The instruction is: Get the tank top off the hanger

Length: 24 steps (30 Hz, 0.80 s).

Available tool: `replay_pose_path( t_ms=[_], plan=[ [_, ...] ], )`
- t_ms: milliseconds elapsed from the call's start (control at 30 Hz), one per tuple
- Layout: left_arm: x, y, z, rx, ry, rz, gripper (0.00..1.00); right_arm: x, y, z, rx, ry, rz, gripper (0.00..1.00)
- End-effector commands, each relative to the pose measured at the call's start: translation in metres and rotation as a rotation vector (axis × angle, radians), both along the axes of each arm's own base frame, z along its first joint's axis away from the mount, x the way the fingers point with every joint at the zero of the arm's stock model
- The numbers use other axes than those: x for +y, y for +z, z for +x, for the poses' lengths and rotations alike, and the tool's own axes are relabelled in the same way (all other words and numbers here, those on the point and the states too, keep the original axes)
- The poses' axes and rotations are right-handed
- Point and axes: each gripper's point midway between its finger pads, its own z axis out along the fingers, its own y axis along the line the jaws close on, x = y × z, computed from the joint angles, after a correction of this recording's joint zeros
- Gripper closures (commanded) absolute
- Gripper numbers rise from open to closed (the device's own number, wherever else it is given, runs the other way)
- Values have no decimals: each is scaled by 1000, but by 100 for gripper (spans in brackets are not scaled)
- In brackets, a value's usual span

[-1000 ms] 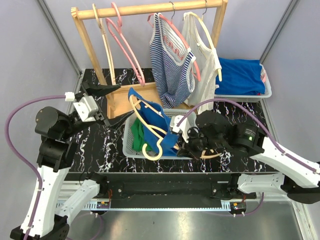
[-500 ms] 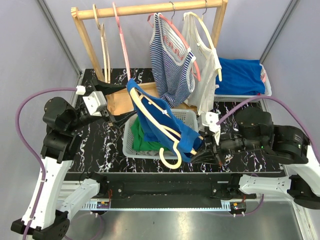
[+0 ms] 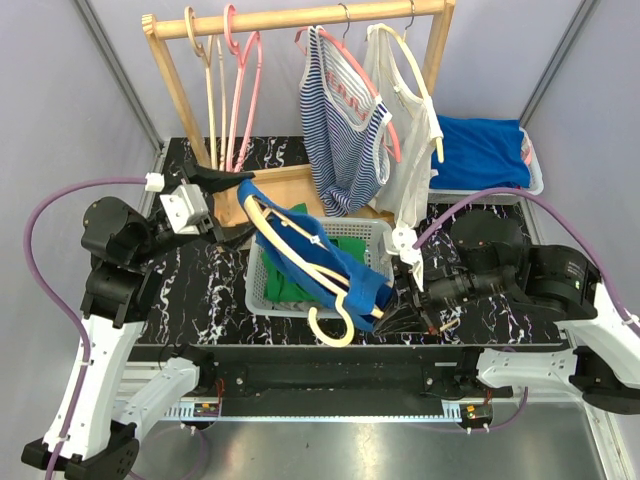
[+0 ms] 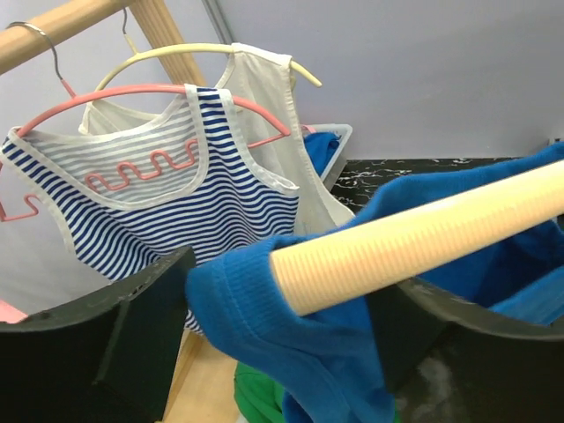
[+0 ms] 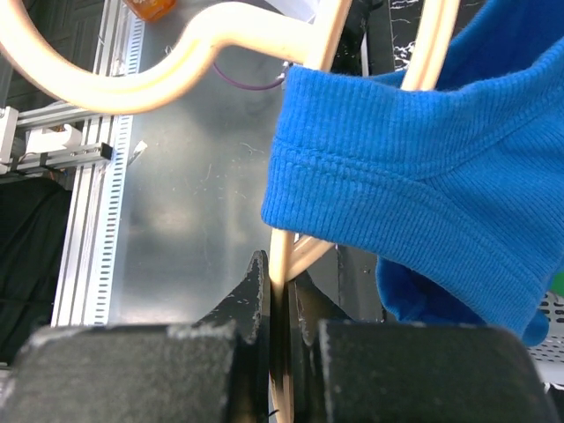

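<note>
Blue tank top (image 3: 330,265) sits draped on the cream hanger (image 4: 423,233), slanting above the white basket (image 3: 256,290) mid-table. Right gripper (image 5: 278,291) has its jaws pressed together, pinching the hanger's thin rod near the hook. Left gripper (image 3: 240,205) has jaws spread either side of the hanger's far tip and the blue strap, not clamping.

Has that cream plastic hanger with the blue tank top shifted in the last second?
Yes. The cream plastic hanger slid nearer and rightward: its hook now hangs past the near rim of the white mesh basket.
</note>
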Motion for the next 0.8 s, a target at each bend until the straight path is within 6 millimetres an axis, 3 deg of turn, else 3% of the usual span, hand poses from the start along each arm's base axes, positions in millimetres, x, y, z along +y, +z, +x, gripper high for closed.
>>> replay_pose_path(
  t_ms=[0, 100, 133, 200, 233, 267, 300, 433, 767],
  plan=[
    [-3, 1, -10, -62, -53, 36, 55, 6, 31, -1, -51, 23, 123, 100],
    [-3, -5, -7, -52, -48, 54, 99, 2, 39, 1, -74, 0, 144, 100],
    [-3, -6, -6, -50, -42, 54, 100, 0, 41, 2, -79, -7, 147, 100],
    [0, -7, -2, -53, -12, 46, 92, -2, 42, 5, -95, -28, 147, 100],
    [1, -6, -1, -55, -3, 42, 76, -3, 45, 5, -100, -31, 155, 100],
    [1, -6, 0, -58, 3, 39, 68, -3, 46, 6, -104, -32, 155, 100],
    [1, -6, 1, -56, 10, 33, 66, -3, 46, 7, -106, -38, 151, 100],
    [3, -4, 5, -47, 30, 12, 39, -1, 41, 10, -107, -44, 132, 100],
    [6, -13, 15, -48, 73, 22, 40, -7, 56, 5, -120, -33, 171, 100]
  ],
)
